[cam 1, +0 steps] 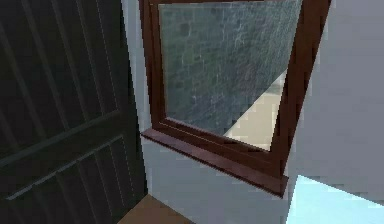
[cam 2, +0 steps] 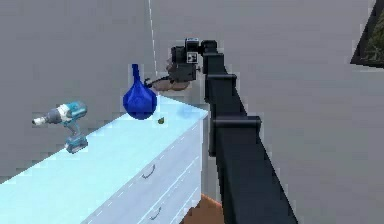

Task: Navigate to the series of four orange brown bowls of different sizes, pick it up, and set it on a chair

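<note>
In the arm side view my arm (cam 2: 235, 130) runs up as a dark square bar from the bottom edge. At its far end is the gripper (cam 2: 163, 78), in front of a grey wall. A blue vase (cam 2: 138, 95) with a narrow neck stands on the dresser top just left of the fingers. I cannot tell whether the gripper holds anything. A small dark blob (cam 2: 160, 118) lies on the dresser beside the vase.
A white dresser (cam 2: 120, 165) with drawers fills the arm side view's lower left. A blue and grey power drill (cam 2: 66, 122) stands on it. Ahead in the forward view are a dark panelled door (cam 1: 60, 100), a brown-framed window (cam 1: 230, 70) and a pale blue surface corner (cam 1: 335, 200).
</note>
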